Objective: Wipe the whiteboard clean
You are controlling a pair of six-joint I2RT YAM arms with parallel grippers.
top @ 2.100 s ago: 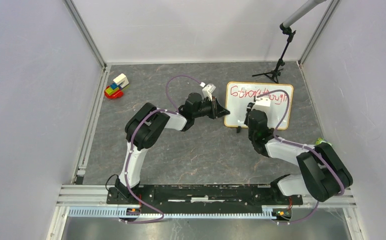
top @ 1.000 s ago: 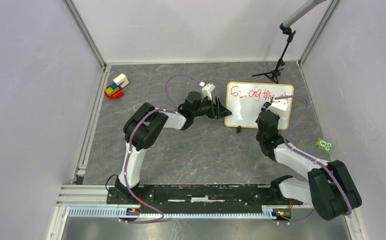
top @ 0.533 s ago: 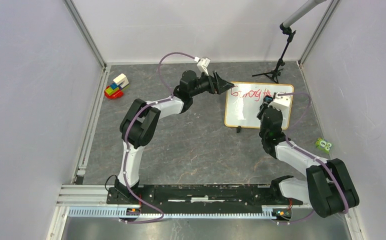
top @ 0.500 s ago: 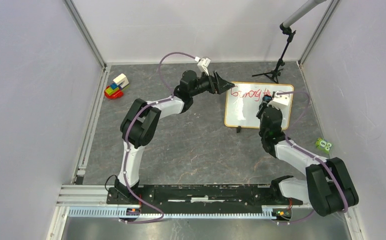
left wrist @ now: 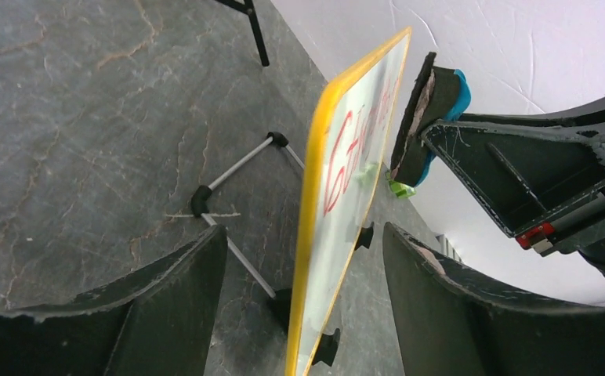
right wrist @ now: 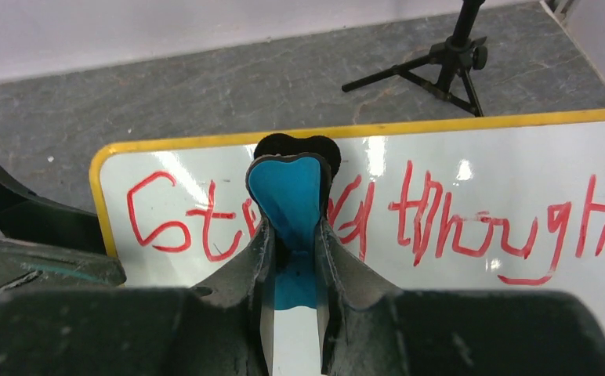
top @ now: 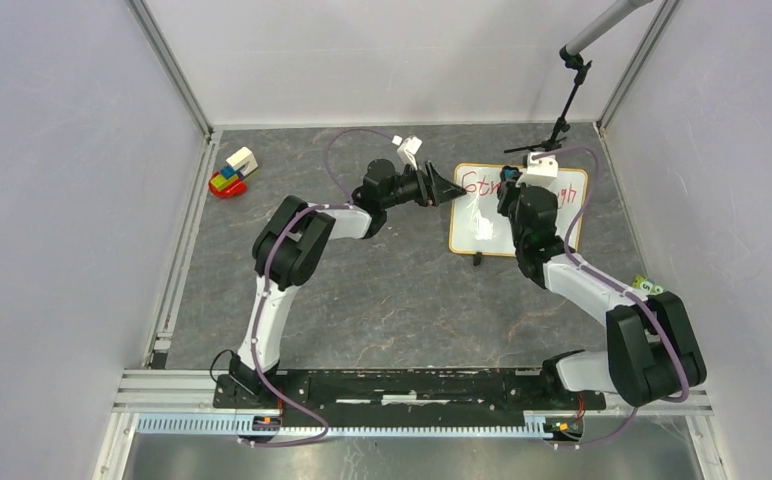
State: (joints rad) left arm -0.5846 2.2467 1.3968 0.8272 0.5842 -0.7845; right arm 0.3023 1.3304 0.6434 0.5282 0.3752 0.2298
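Note:
The whiteboard (top: 482,228) stands upright on the table, yellow-edged, with red handwriting across its top (right wrist: 519,282). My right gripper (right wrist: 293,227) is shut on a blue eraser (right wrist: 291,192) whose dark felt face is just off the upper middle of the writing. In the top view the right gripper (top: 511,195) is in front of the board's upper half. My left gripper (left wrist: 303,235) is open, and the board's left edge (left wrist: 315,196) runs between its fingers without touching them. The eraser (left wrist: 432,102) shows beyond them. From above, the left gripper (top: 449,187) is at the board's upper left edge.
A black tripod (top: 554,135) stands just behind the board. The board's thin support legs (left wrist: 237,168) reach out behind it. A toy of coloured blocks (top: 234,172) lies at the far left. A small green object (top: 645,284) lies right of the right arm. Grey walls enclose the table.
The right gripper carried the eraser left and up, from the board's right side to its upper middle. The left gripper dropped from the board's top left corner to its left edge.

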